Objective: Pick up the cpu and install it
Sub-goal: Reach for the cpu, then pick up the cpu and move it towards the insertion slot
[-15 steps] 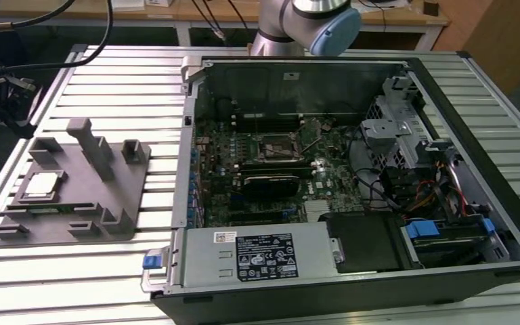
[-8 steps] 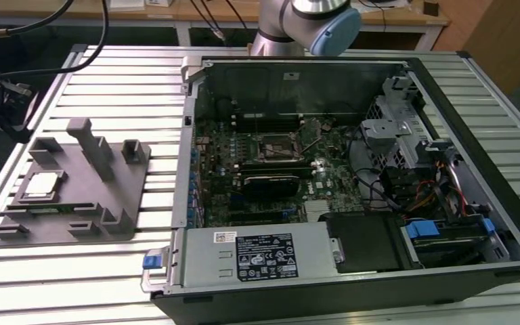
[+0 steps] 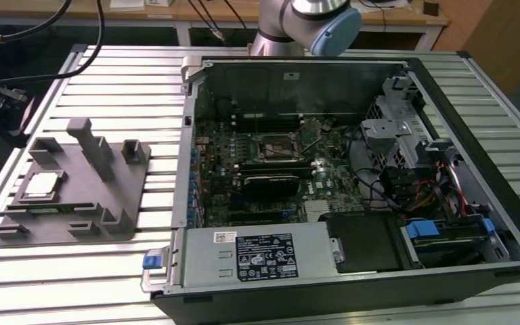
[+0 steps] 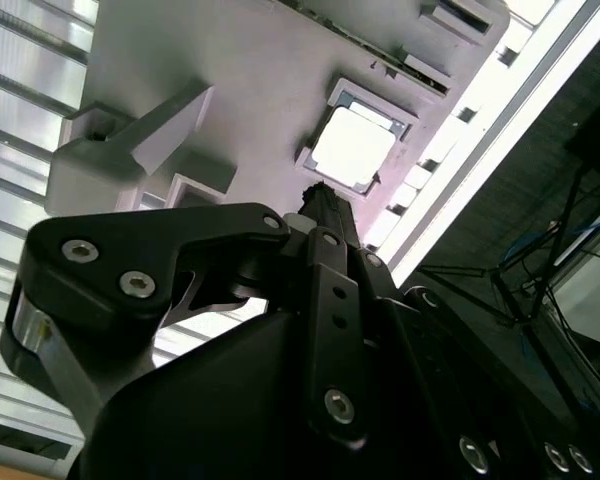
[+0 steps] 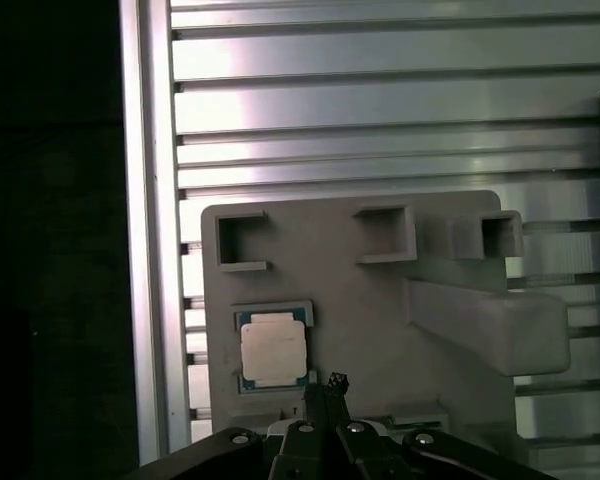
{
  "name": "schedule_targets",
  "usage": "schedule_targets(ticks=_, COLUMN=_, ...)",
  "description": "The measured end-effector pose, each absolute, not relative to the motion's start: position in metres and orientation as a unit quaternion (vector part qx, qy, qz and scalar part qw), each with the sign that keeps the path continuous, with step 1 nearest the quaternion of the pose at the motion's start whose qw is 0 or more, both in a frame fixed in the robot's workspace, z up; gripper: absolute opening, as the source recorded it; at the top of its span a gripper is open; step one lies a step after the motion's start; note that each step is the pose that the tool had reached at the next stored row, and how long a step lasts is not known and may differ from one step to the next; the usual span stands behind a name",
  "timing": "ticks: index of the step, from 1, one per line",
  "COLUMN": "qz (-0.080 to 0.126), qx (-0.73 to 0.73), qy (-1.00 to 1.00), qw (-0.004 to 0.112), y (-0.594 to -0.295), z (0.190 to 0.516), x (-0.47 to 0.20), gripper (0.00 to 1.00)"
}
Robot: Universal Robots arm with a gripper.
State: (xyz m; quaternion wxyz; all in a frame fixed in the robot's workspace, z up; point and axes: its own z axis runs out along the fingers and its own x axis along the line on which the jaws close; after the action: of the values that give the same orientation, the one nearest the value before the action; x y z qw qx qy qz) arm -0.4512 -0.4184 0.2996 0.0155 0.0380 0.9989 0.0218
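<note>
Worktop (image 3: pixel 106 74): ribbed aluminium slats running side to side, carrying everything here
Fixture tray (image 3: pixel 116 196): grey plastic, sitting on the exterior view's left of the worktop, with upright posts (image 3: pixel 93 145) rising from its far half
Cpu (image 3: pixel 41 184): there it is, lying flat in a square pocket on the tray's left side, silvery top plate up; in both wrist views (image 5: pixel 273 352) (image 4: pixel 353 148) it fills that pocket neatly, a thin rim around it
Tray pockets (image 5: pixel 242 243): a row of open rectangular recesses along one edge in the first wrist view, well apart from the chip
Hand (image 5: pixel 325 385): above the tray, dark fingertips drawn together with nothing between them; the second wrist view (image 4: pixel 320 195) puts the tips just beside the cpu's pocket, not on the chip
Computer case (image 3: pixel 174 169): open tower on its side, right of the tray, innards up
Power supply (image 3: pixel 242 254): grey box with a label, in the case's near corner
Socket frame (image 3: pixel 276 147): black square on the green motherboard (image 3: pixel 214 176), mid-case
Arm (image 3: pixel 305 20): silver and blue joint beyond the case's far wall
Cables (image 3: pixel 422 189): coloured bundle in the case's right end
</note>
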Motion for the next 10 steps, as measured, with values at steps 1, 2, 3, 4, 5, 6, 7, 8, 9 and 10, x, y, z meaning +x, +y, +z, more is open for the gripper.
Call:
schedule_targets(ticks=1, qz=0.022, qx=0.038, qy=0.999, qw=0.015, y=-0.4190, z=0.2992, x=-0.4517, gripper=0.11)
schedule_targets(ticks=2, qz=0.022, qx=0.038, qy=0.999, qw=0.015, y=-0.4193, z=0.2987, x=-0.4522, gripper=0.11)
schedule_targets(ticks=3, qz=0.022, qx=0.038, qy=0.999, qw=0.015, y=-0.4196, z=0.2984, x=-0.4526, gripper=0.11)
schedule_targets(ticks=4, qz=0.022, qx=0.038, qy=0.999, qw=0.015, y=-0.4198, z=0.2981, x=-0.4530, gripper=0.11)
schedule_targets(ticks=5, qz=0.022, qx=0.038, qy=0.999, qw=0.015, y=-0.4199, z=0.2980, x=-0.4532, gripper=0.11)
schedule_targets(ticks=6, qz=0.022, qx=0.038, qy=0.999, qw=0.015, y=-0.4199, z=0.2980, x=-0.4532, gripper=0.11)
schedule_targets(ticks=7, qz=0.022, qx=0.038, qy=0.999, qw=0.015, y=-0.4199, z=0.2980, x=-0.4534, gripper=0.11)
schedule_targets(ticks=8, qz=0.022, qx=0.038, qy=0.999, qw=0.015, y=-0.4199, z=0.2980, x=-0.4535, gripper=0.11)
schedule_targets(ticks=9, qz=0.022, qx=0.038, qy=0.999, qw=0.015, y=-0.4199, z=0.2980, x=-0.4535, gripper=0.11)
schedule_targets(ticks=10, qz=0.022, qx=0.038, qy=0.999, qw=0.015, y=-0.4199, z=0.2980, x=-0.4536, gripper=0.11)
